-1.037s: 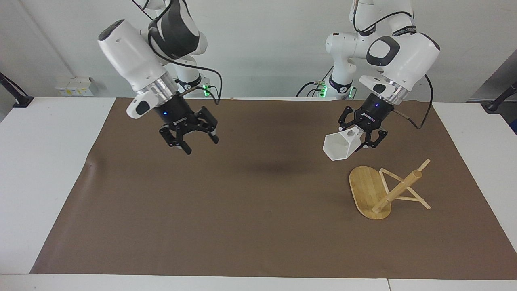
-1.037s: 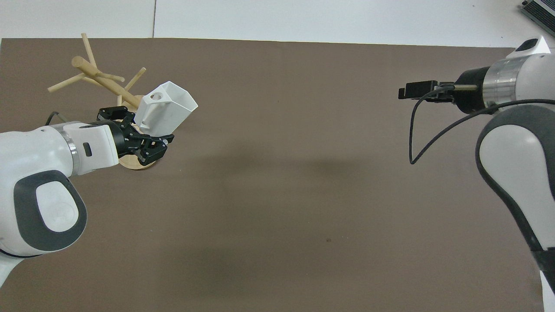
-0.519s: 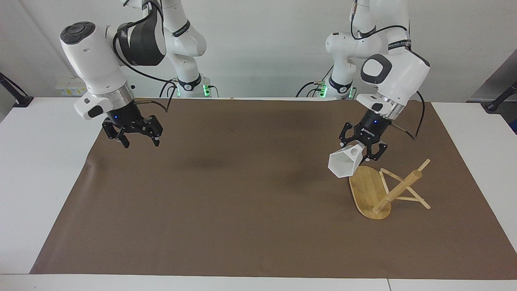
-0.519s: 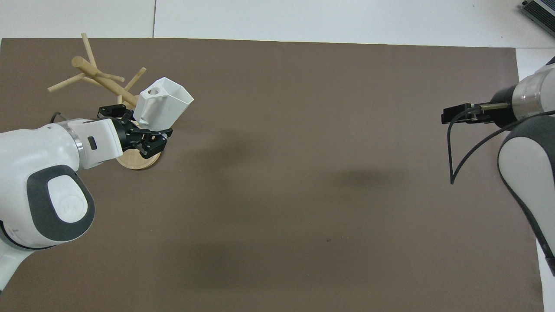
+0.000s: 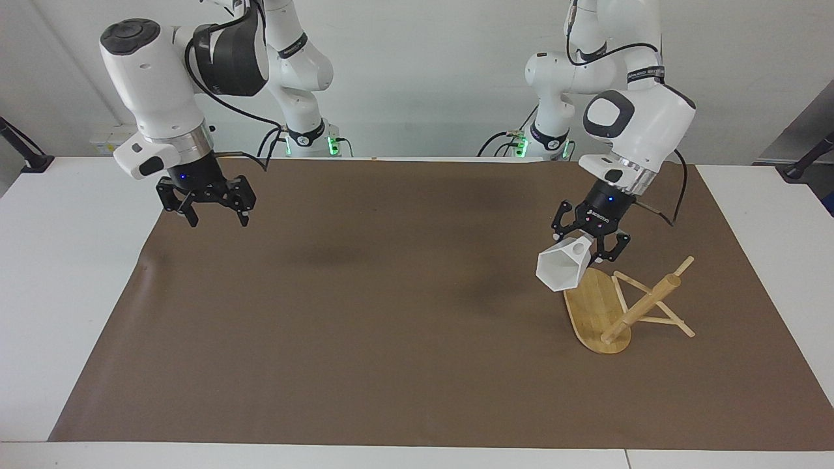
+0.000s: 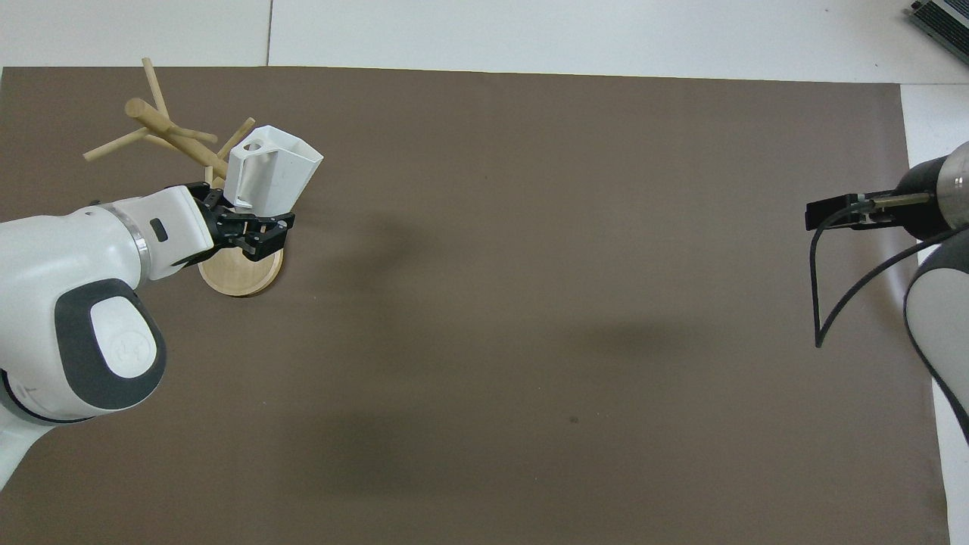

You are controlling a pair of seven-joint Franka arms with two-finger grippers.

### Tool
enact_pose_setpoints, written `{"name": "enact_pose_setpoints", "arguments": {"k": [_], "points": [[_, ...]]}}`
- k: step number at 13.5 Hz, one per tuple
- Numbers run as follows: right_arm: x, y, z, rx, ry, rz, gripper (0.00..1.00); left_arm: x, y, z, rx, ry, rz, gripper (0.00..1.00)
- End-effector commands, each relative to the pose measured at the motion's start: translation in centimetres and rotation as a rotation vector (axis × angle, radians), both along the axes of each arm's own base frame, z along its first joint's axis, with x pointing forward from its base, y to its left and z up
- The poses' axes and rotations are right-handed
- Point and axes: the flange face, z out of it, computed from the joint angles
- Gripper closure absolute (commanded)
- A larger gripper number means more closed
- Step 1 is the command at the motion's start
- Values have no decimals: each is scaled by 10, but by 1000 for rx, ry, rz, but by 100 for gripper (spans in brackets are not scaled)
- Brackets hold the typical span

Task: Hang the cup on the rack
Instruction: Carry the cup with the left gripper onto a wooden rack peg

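My left gripper (image 5: 594, 246) is shut on the body of the white faceted cup (image 5: 563, 268). It holds the cup tilted in the air, mouth pointing away from the robots, just above the edge of the rack's oval base (image 5: 594, 311). The bamboo rack (image 6: 178, 140) stands on the mat toward the left arm's end, with thin pegs (image 6: 113, 144) sticking out of its round post (image 5: 642, 306). The overhead view shows the cup (image 6: 272, 178) beside the post, with the left gripper (image 6: 253, 227) over the base (image 6: 238, 274). My right gripper (image 5: 217, 218) hangs open and holds nothing, over the mat's edge at the right arm's end.
A brown mat (image 5: 391, 326) covers most of the white table (image 5: 58, 293). The right gripper (image 6: 829, 213) shows edge-on near the mat's end in the overhead view. A black cable (image 6: 825, 303) loops below it.
The left gripper carried the cup down and closer to the rack, now over its base. The right arm swung out from the mat's middle toward its own end of the table.
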Motion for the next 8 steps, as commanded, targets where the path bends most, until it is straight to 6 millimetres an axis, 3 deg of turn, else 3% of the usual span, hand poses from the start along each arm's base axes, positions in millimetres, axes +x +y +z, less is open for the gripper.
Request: {"name": "enact_pose_setpoints", "arguments": {"k": [1,5,8], "points": [[-3,-6,17,-31,16,-18,0,8,0,4,15,-8,26,100],[-11,-13,22,-3,88,-37,0,22,9,14,93,-28,-12,100],[-14,-4,22,64,103,-35,0,31,10,10,75,-8,29,100]]}}
